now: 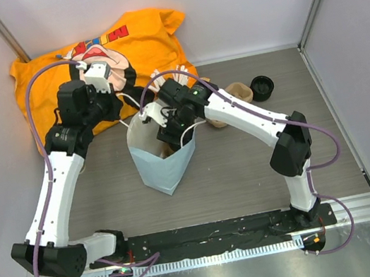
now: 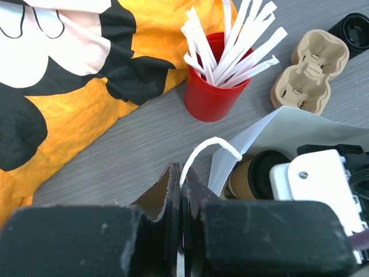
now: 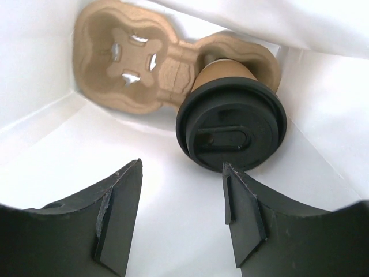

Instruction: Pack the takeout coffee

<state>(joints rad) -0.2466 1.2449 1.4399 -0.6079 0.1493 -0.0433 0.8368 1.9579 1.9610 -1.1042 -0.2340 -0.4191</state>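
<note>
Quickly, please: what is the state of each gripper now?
Left gripper: closed on the bag handle.
Right gripper: open, holding nothing.

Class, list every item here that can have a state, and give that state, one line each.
paper bag: upright, mouth open
takeout coffee: lid on, seated in the carrier inside the bag
carrier: one pocket filled, one empty
left claw: shut on the bag handle
right claw: open, inside the bag
red cup: upright, full of white sticks
</note>
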